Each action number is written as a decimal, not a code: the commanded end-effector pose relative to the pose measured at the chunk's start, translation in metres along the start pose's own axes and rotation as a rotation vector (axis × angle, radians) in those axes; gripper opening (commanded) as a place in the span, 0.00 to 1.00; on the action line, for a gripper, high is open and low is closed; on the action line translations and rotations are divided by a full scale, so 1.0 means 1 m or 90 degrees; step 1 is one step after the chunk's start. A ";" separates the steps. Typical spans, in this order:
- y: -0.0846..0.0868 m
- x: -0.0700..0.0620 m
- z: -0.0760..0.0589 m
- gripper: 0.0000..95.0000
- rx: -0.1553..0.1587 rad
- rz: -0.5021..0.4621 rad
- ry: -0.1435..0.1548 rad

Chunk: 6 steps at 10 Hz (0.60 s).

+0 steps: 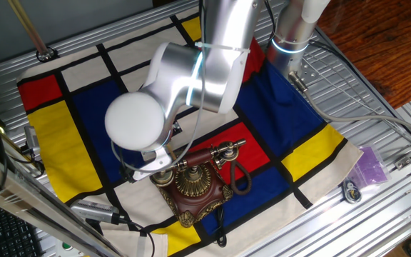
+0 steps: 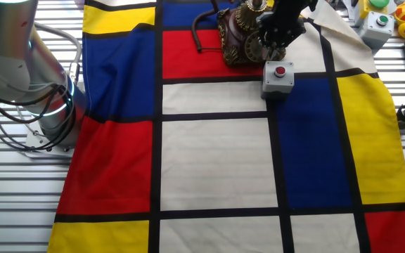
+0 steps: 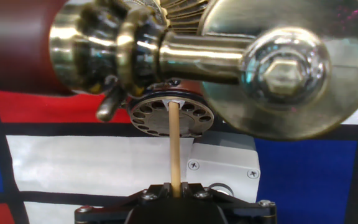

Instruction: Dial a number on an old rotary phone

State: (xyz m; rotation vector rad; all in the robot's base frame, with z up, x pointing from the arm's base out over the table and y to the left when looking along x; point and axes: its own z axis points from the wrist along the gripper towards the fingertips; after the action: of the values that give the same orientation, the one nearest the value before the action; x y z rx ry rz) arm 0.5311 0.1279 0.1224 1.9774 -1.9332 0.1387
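Scene: a silver robot arm (image 1: 205,64) bends low over a cloth (image 2: 216,161) of red, blue, yellow and white blocks edged in black, spread across a ribbed metal surface (image 1: 377,107).

Old rotary phone (image 1: 195,187): sits on the cloth near its edge, on a dark red-brown square base, with the brass dial (image 3: 171,116) facing up. In the other fixed view it stands at the far end of the cloth, on the red block, partly behind the arm's dark hand.

Handset (image 1: 216,155): lies across the brass cradle; in the hand view its brass end fills the upper frame, blurred by closeness.

Cord (image 1: 240,178): dark brown, looping on the cloth just beside the phone's base.

Tool (image 3: 174,188): its two dark fingers are pressed together around a thin pale wooden stick (image 3: 174,146), held upright along the line of sight. The stick's far tip reaches the ring of finger holes on the dial; whether it sits inside a hole cannot be told.

Grey box (image 2: 278,77): small, with a red button on top, on the cloth just beside the phone, on the side nearer the other fixed camera. The hand view shows its screwed lid below the dial.

Edges: a purple item (image 1: 371,165) lies on the surface beyond the cloth's corner; yellow and green objects (image 2: 394,14) sit at the surface's far corner in the other fixed view.
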 end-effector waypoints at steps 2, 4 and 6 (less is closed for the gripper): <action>-0.001 -0.001 -0.001 0.00 -0.009 0.003 -0.002; -0.001 -0.001 -0.001 0.00 -0.013 0.004 -0.001; -0.001 0.000 -0.001 0.00 -0.016 0.007 -0.002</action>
State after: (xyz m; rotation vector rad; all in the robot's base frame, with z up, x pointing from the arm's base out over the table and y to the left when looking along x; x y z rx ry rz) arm 0.5318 0.1279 0.1230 1.9490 -1.9412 0.1125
